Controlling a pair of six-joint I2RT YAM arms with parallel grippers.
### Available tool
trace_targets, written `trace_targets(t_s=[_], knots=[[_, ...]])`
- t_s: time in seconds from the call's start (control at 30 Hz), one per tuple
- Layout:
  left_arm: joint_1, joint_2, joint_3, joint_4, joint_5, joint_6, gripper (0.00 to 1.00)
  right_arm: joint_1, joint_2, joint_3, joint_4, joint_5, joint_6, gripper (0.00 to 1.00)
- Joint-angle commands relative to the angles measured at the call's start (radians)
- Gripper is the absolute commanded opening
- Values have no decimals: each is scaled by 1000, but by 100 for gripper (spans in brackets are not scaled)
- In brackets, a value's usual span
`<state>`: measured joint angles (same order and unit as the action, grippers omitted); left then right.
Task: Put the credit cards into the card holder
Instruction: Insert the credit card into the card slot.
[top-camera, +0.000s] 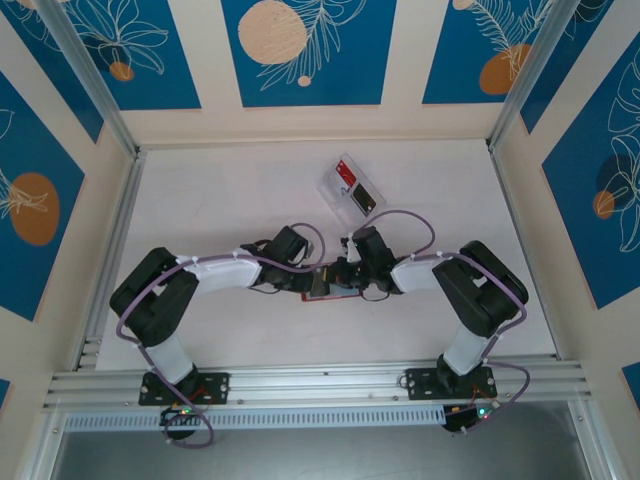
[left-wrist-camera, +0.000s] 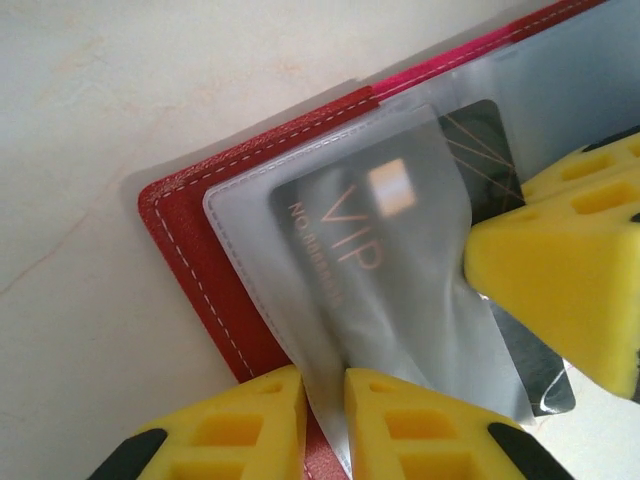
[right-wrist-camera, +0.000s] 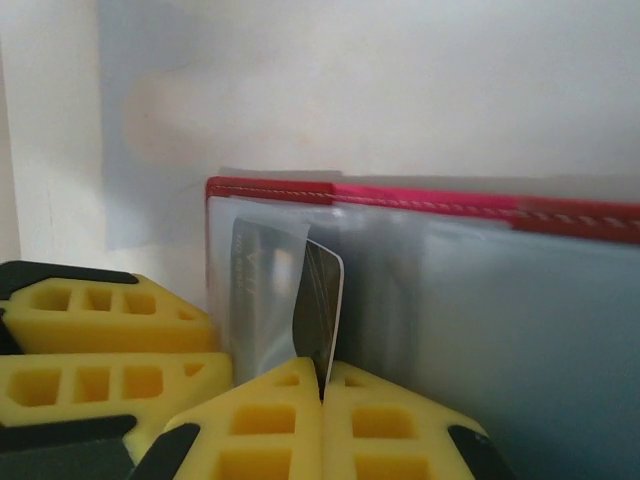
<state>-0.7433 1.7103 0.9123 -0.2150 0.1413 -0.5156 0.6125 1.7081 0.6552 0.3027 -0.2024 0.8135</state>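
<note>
The left gripper (top-camera: 308, 278) and the right gripper (top-camera: 352, 282) meet nose to nose in the top view, near the middle of the white table (top-camera: 200, 200). Both are bent over the open card holder (top-camera: 322, 297), whose red edge peeks out beneath them. Farther back, close to the right gripper, a clear tray (top-camera: 335, 188) holds a red card (top-camera: 346, 172) and a dark card (top-camera: 366, 199) side by side.

In the left wrist view, the left gripper's yellow fingers (left-wrist-camera: 420, 430) are slightly apart around a flap of the card holder's translucent grey pocket, with the thin film between them. A black card (left-wrist-camera: 370, 230) with "VIP" in coppery letters lies under that film, most of it inside the pocket and its whole right end sticking out. A yellow finger (left-wrist-camera: 560, 290) of the right gripper sits on top of the card's outer end. The red cover, stitched in white, lies flat on the table.

In the right wrist view, the right gripper's two fingers (right-wrist-camera: 390, 430) are clamped together on the black card's edge, and the card rises from between them toward the pocket mouth. Its dark face shows dimly through the grey film. The left gripper's yellow pads (right-wrist-camera: 100, 310) sit just beside it on the left, and the holder's red rim runs across behind.
</note>
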Motion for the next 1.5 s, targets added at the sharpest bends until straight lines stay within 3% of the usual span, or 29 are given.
trace_targets(t_s=[0.0, 0.33, 0.47, 0.53, 0.67, 0.77, 1.1, 1.47], knots=[[5, 16, -16, -1, 4, -1, 18, 32, 61, -19, -80, -13, 12, 5], [6, -13, -40, -2, -12, 0, 20, -1, -98, 41, -344, 6, -84, 40], [6, -15, -49, 2, -10, -3, 20, -19, -159, 76, -450, 24, -119, 44], [6, -17, -52, 6, -9, -4, 20, -20, -175, 94, -475, 30, -130, 36], [5, -17, -53, 11, -6, -6, 20, -13, -142, 155, -518, 48, -150, 8], [5, -18, -53, 8, -7, -6, 20, -4, -97, 205, -553, 87, -161, 0], [5, -28, -56, 6, -11, -3, 20, 33, 4, 290, -628, 190, -169, 0], [5, -31, -59, 24, 6, 0, 25, 55, 60, 302, -515, 88, -118, 0]])
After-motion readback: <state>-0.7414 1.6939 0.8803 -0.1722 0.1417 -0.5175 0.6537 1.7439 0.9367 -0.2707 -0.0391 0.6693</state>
